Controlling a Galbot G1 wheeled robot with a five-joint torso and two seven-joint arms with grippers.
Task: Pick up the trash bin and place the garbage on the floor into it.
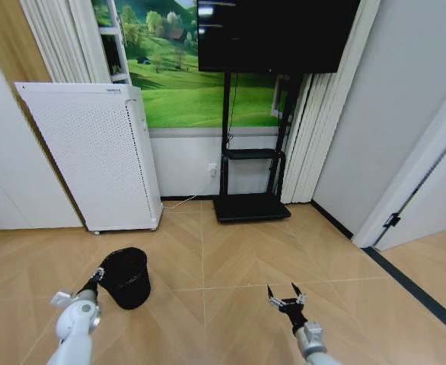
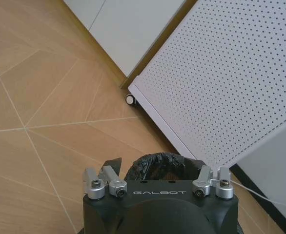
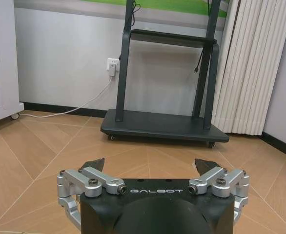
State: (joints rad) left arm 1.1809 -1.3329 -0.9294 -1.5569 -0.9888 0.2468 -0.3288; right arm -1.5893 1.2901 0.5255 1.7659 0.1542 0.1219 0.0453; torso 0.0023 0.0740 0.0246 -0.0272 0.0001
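Note:
The trash bin (image 1: 128, 278), small, round and black with a crinkly bag liner, stands on the herringbone wooden floor (image 1: 230, 262) at the lower left of the head view. My left gripper (image 1: 97, 275) is at the bin's left rim. In the left wrist view the bin's rim (image 2: 158, 161) lies straight ahead of the left gripper (image 2: 157, 164), whose one visible fingertip (image 2: 112, 163) stands wide of it, so the jaws look open. My right gripper (image 1: 285, 293) hangs open over bare floor, also seen as the right gripper (image 3: 150, 165) from its wrist. The garbage is out of view.
A tall white perforated appliance (image 1: 93, 152) on casters stands just behind the bin, close to the left arm. A black TV stand (image 1: 251, 206) sits against the back wall, with a white cable (image 3: 79, 105) on the floor. A dark floor strip (image 1: 417, 289) runs along the right.

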